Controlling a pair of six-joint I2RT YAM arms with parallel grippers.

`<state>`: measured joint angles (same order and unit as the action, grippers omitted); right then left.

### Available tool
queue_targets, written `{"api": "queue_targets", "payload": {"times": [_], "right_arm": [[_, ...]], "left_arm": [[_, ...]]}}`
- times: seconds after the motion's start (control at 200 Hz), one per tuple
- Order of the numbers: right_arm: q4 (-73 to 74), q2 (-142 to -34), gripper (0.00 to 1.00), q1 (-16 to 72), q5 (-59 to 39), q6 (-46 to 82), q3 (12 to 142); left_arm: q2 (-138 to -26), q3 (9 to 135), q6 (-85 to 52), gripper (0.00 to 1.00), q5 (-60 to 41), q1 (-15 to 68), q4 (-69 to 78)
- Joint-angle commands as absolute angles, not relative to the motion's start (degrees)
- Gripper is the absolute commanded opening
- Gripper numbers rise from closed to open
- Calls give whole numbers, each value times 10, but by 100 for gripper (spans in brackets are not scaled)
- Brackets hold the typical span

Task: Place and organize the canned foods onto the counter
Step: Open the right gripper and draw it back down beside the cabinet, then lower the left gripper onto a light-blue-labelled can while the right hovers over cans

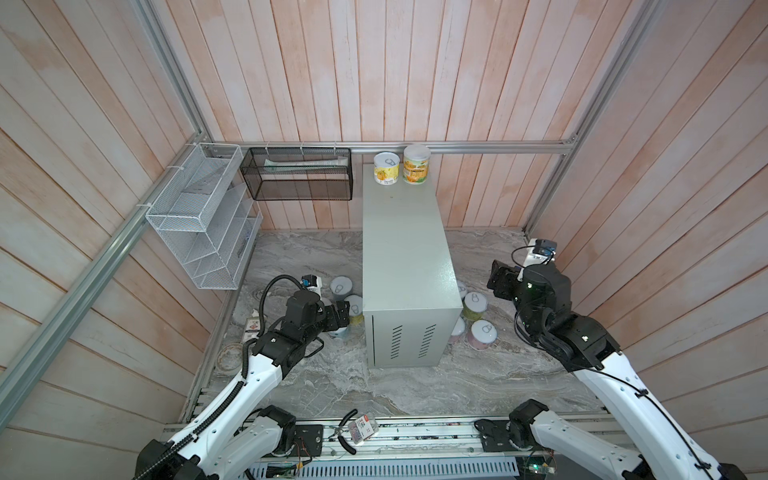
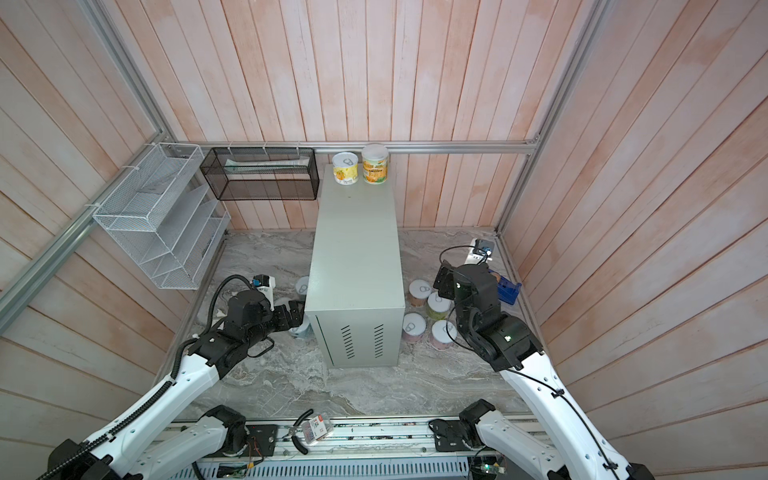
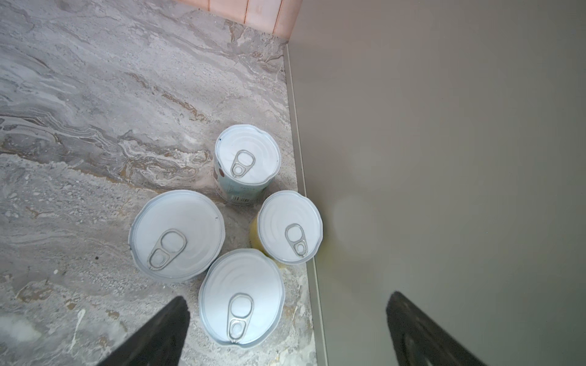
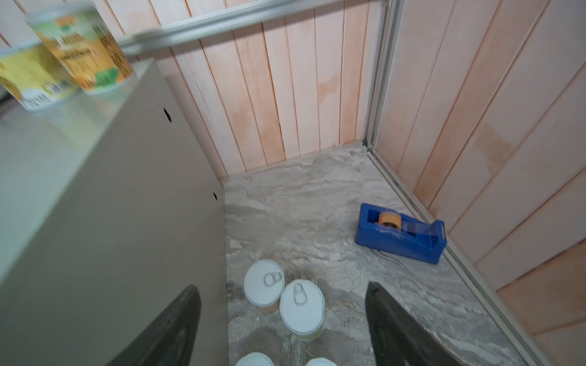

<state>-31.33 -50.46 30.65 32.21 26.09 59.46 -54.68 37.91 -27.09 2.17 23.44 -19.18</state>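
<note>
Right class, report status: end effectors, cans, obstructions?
Left end effector, right end effector open, empty. Two cans on counter, eight cans on marble. No obstruction seen.

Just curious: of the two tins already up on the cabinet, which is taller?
The orange-and-green tin, on the right; the yellow tin beside it stands lower.
</note>
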Motion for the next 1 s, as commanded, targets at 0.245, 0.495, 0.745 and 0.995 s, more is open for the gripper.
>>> {"api": "queue_targets", "payload": {"times": [0.245, 0.495, 0.745, 0.995], "right_arm": [[-293, -495, 82, 302, 235, 342, 444], [-262, -532, 86, 288, 209, 326, 442], [-228, -513, 88, 242, 181, 303, 433], [-224, -485, 88, 216, 170, 298, 414]], "left_arm": [[-537, 324, -320, 100, 85, 266, -231], [-553, 283, -350, 100, 94, 284, -183], [-620, 301, -331, 100, 110, 287, -122], [-712, 355, -307, 100, 122, 289, -106]]}}
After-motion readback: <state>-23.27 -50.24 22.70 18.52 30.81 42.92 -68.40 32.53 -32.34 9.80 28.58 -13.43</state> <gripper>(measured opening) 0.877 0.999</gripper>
